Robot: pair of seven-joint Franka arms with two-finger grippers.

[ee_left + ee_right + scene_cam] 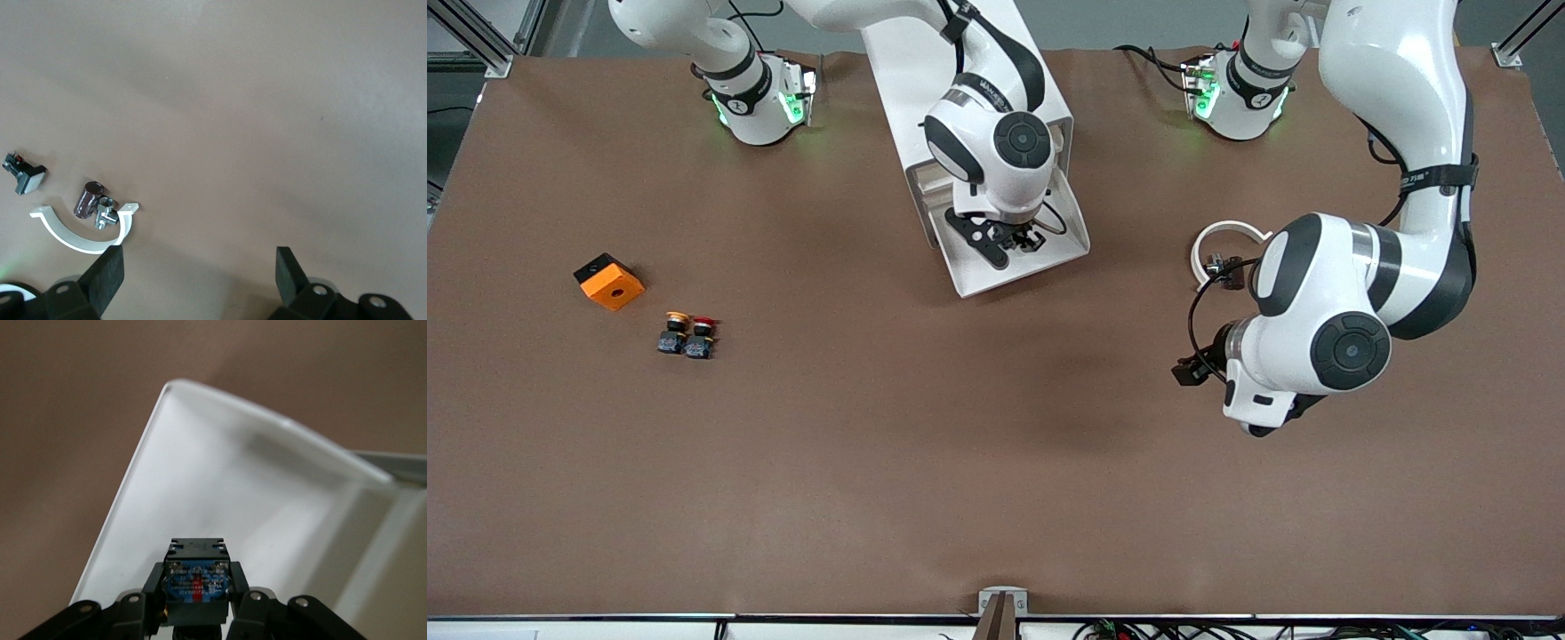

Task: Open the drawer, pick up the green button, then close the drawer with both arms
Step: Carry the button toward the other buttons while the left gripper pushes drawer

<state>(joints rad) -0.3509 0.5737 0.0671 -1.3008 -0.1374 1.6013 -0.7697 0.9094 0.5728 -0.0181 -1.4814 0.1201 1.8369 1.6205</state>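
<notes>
The white drawer [1069,238] stands pulled out of the white cabinet [920,80], toward the front camera. My right gripper [1017,238] is above the drawer. In the right wrist view the right gripper [197,590] is shut on the button's dark black-blue body [196,577] well above the drawer floor [220,487]. The button's cap is hidden. My left gripper [1190,368] waits open and empty over bare table toward the left arm's end. Its fingers [107,277] are wide apart.
A white ring piece [1227,240] with small parts lies by the left arm and shows in the left wrist view [80,237]. An orange block [609,281], a yellow-capped button [673,331] and a red-capped button [700,336] lie toward the right arm's end.
</notes>
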